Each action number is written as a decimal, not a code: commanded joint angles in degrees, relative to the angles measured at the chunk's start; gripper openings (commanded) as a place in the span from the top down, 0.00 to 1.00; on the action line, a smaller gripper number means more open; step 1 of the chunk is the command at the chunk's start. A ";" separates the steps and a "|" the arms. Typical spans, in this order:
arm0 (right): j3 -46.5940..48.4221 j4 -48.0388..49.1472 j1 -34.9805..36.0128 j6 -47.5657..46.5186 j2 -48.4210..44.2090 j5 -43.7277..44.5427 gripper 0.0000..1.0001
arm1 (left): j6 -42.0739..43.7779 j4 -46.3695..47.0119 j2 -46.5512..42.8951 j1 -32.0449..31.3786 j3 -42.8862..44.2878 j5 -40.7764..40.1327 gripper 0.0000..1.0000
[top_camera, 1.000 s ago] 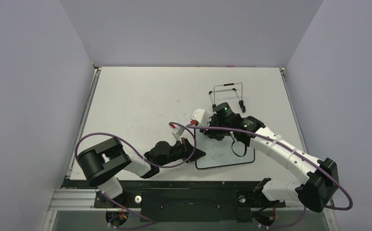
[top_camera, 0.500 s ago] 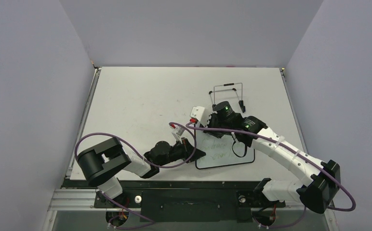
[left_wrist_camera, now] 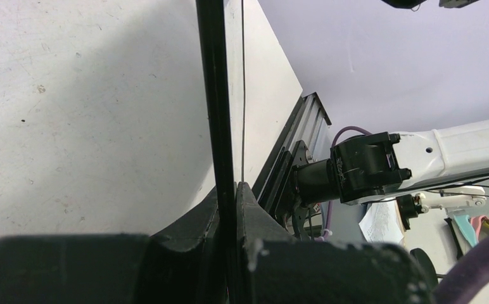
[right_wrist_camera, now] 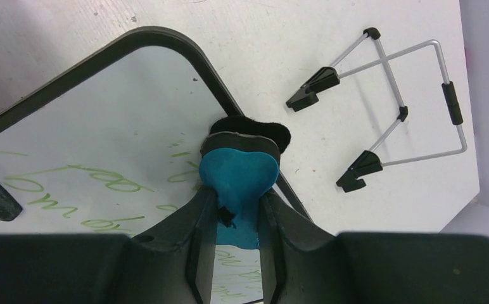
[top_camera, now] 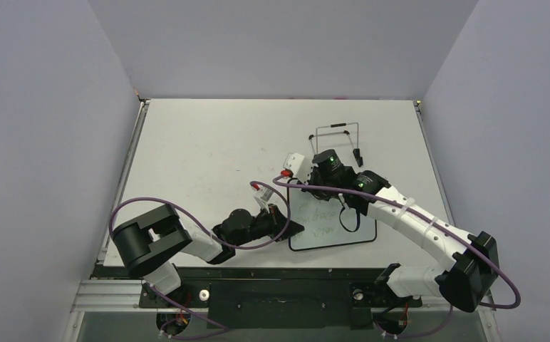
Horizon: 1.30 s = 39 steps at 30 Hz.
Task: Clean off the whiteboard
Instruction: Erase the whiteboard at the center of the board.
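Observation:
The whiteboard (top_camera: 331, 229) is held up off the table with green handwriting on it. My left gripper (top_camera: 291, 228) is shut on its left edge; in the left wrist view the black frame (left_wrist_camera: 218, 95) runs edge-on between the closed jaws of the gripper (left_wrist_camera: 232, 190). My right gripper (top_camera: 322, 187) is over the board's far end. In the right wrist view the gripper (right_wrist_camera: 237, 193) is shut on the blue eraser (right_wrist_camera: 239, 166), whose black felt rests near the far corner of the board (right_wrist_camera: 115, 120), by the frame.
A folded wire stand (top_camera: 338, 139) with black tips lies just beyond the board, also in the right wrist view (right_wrist_camera: 394, 114). The white table (top_camera: 208, 149) is walled on the left, right and back. Purple cables loop over both arms.
My right gripper has slid the eraser a little toward the board's far left corner, uncovering more green writing. The left gripper and board have stayed put.

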 commanded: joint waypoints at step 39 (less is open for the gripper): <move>-2.00 5.26 -1.50 -0.29 -2.55 -2.52 1.00 | 3.30 -0.14 -2.62 -1.16 2.44 0.18 1.00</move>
